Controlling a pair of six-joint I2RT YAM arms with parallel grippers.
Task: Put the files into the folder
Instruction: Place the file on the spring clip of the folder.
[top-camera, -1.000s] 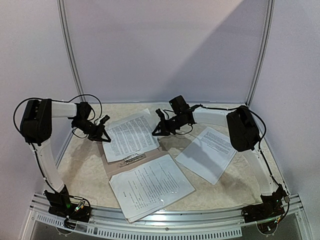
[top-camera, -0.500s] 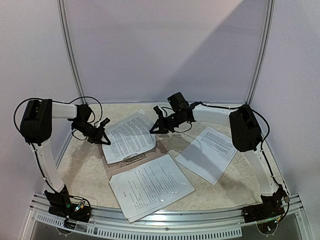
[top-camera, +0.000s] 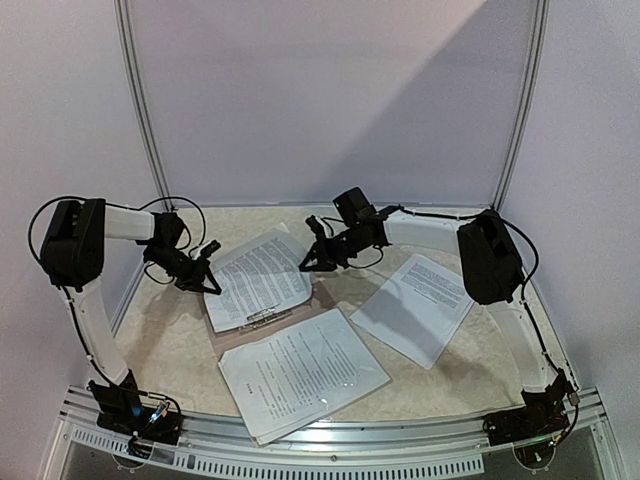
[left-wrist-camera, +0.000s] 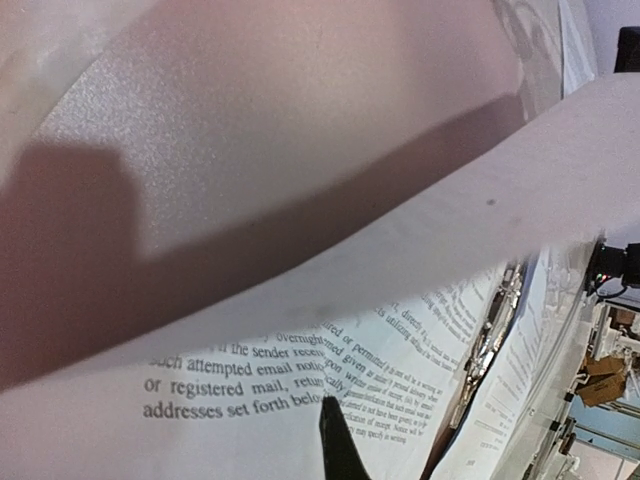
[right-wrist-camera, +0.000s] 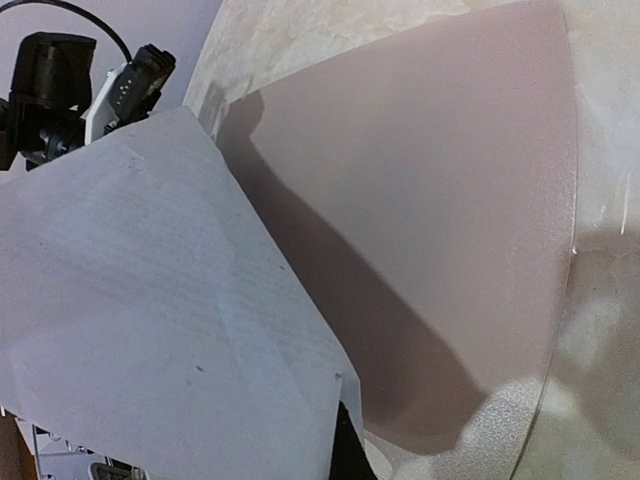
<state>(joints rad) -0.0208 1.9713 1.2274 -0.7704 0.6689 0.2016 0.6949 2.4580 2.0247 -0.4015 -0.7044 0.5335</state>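
Brown folder (right-wrist-camera: 430, 200) lies open and flat in the middle of the tabletop (top-camera: 170, 340), silver clip (top-camera: 266, 317) across its middle. One printed sheet (top-camera: 260, 278) is lifted over the folder's far half, bowed between both arms. The left end effector (top-camera: 207, 272) is pinched onto its left edge, and its wrist camera shows one dark fingertip (left-wrist-camera: 335, 440) sitting on the text side. The right end effector (top-camera: 306, 262) is clamped on the far right corner, so that camera sees the blank underside. A second stack (top-camera: 300, 372) rests on the folder's near half. Another loose page (top-camera: 415, 305) lies on the tabletop off to the right, apart from the folder.
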